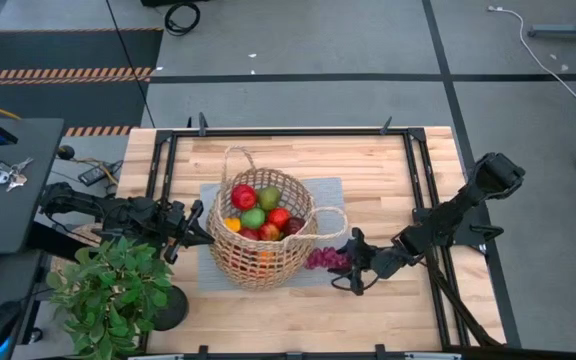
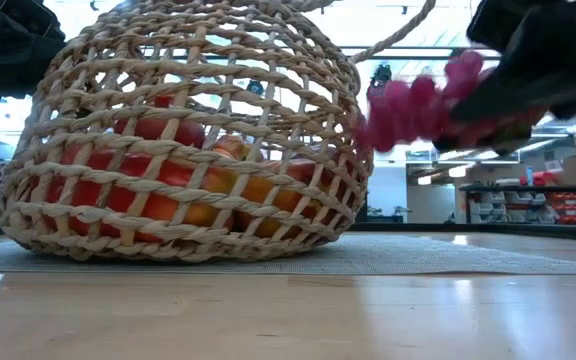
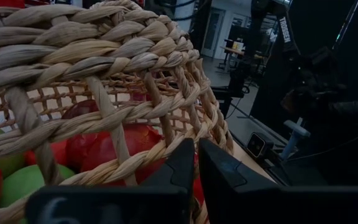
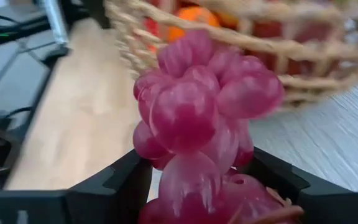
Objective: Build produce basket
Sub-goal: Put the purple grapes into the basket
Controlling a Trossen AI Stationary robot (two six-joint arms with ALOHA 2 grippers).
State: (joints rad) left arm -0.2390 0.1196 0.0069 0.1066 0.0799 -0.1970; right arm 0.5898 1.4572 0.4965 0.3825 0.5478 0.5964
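Observation:
The tan wicker basket (image 1: pixel 260 235) stands upright on a grey mat (image 1: pixel 323 192) at the table's middle. Inside it are red apples (image 1: pixel 243 196), a green pear (image 1: pixel 254 218) and orange fruit (image 1: pixel 232 224). My left gripper (image 1: pixel 200 228) is at the basket's left wall, its fingers (image 3: pixel 182 167) almost together on the weave. My right gripper (image 1: pixel 340 262) is just right of the basket, shut on a bunch of purple grapes (image 1: pixel 322 258). In the low view the grapes (image 2: pixel 413 105) hang in the air beside the basket's wall (image 2: pixel 188 150). My left gripper meets the basket's left wall just below the rim (image 3: pixel 160 152), coming level from the table's left. Its two fingers stand nearly closed on a wicker strand, but the fingertips hide the place of contact. The basket rests upright on the mat. My right gripper pinches the grape bunch's lower part (image 4: pixel 188 180) between its two fingers (image 4: pixel 120 180). It comes from the table's right, slanting down. The rest of the bunch (image 4: pixel 197 106) sticks out past the fingertips toward the basket. The grapes are lifted clear of the table.
A leafy potted plant (image 1: pixel 108 290) stands at the table's near left corner. Black frame rails (image 1: pixel 420 180) run along the table's sides and far edge. Bare wood shows to the right (image 1: pixel 378 190) and in front of the basket.

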